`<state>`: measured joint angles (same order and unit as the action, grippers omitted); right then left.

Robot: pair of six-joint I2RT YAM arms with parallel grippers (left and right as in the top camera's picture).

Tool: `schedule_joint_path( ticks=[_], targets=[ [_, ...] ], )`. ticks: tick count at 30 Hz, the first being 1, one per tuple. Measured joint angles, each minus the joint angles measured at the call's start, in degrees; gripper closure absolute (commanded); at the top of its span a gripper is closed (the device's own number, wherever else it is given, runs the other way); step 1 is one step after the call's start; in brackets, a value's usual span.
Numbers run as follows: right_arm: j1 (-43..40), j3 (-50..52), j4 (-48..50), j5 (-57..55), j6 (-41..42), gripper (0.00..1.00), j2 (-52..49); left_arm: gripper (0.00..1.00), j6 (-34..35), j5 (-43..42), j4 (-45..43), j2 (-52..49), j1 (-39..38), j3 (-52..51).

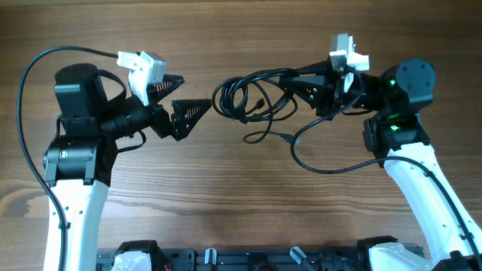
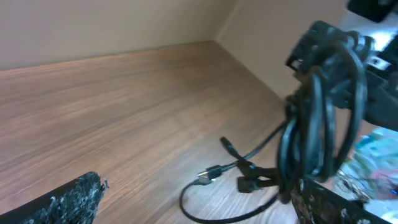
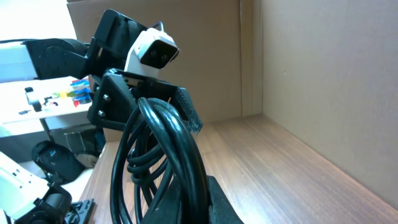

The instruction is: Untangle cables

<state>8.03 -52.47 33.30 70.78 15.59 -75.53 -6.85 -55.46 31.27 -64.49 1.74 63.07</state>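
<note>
Bench [image 1: 226, 211]: bare wood, and the trailing cable ends hang in the air above it. Drag across the grain is likely if the bundle is lowered and pulled sideways, and a tail could be snagged.

Left gripper [image 1: 196, 92]: seen left of centre in the overhead frame, fingers spread wide with nothing between them, aimed at the bundle and just beside its left edge. If these fingers are closed on the whole loop stack instead of one strand, the tangle would probably be tightened when pulled, not opened.

Right gripper [image 1: 297, 81]: seen upper right of centre, fingers clamped on the cable bundle [image 1: 245, 98]. The bundle is held up in the upper middle of the frame, between the two grippers and nearer the right one. In the right wrist view the coil [image 3: 180, 155] is seen hanging as several thick loops. A stack that thick could be slipped out of a narrow pinch under a hard tug. A knock between the two grippers is also judged possible, since they are near each other.

Loose tail [image 1: 324, 162]: hanging curved above the bench in the lower right of centre. It could be pulled back through a loop.

Silver-tipped plug [image 2: 204, 177]: seen low in the left wrist frame, hanging above the bench. It could get caught inside the coil.
</note>
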Motion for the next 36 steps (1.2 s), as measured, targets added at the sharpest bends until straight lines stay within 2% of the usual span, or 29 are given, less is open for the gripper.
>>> schedule_joint_path(
  ticks=[8,16,23,27,28,29,31,32,35,36],
  targets=[
    [0.0,0.0,-0.02,0.15,0.02,0.96,0.0,0.0,-1.07,-3.65,0.0,-2.08,-0.7,0.0],
    [0.0,0.0,-0.02,0.15,0.02,0.96,0.0,0.0,-4.04,-4.46,-0.46,-2.43,-5.99,0.0],
    [0.0,0.0,-2.36,-0.48,0.02,0.96,0.0,0.0,-5.11,-4.48,-0.81,-2.43,-6.84,0.0],
    [0.0,0.0,-4.31,-1.9,0.04,0.96,0.0,0.07,-5.16,-4.48,-0.9,-2.43,-6.84,0.0],
    [0.0,0.0,-4.35,-2.08,0.04,0.96,0.0,0.1,-5.33,-4.48,-1.11,-2.43,-6.84,0.0],
    [0.0,0.0,-4.42,-2.25,0.04,0.96,0.0,0.23,-5.38,-4.46,-1.44,-2.43,-6.84,0.0],
    [0.0,0.0,-4.52,-2.43,0.04,0.96,0.0,0.67,-5.73,-4.48,-1.86,-2.43,-6.84,0.0],
    [0.0,0.0,-4.55,-2.47,0.04,0.96,0.0,0.85,-5.9,-4.46,-2.03,-2.43,-6.84,0.0],
    [0.0,0.0,-4.55,-2.71,0.04,0.95,0.0,0.84,-6.38,-4.39,-2.14,-2.43,-6.84,0.0],
    [0.0,0.0,-4.55,-2.75,0.04,0.96,0.0,0.89,-6.51,-4.35,-2.19,-2.43,-6.84,0.0]
  ],
)
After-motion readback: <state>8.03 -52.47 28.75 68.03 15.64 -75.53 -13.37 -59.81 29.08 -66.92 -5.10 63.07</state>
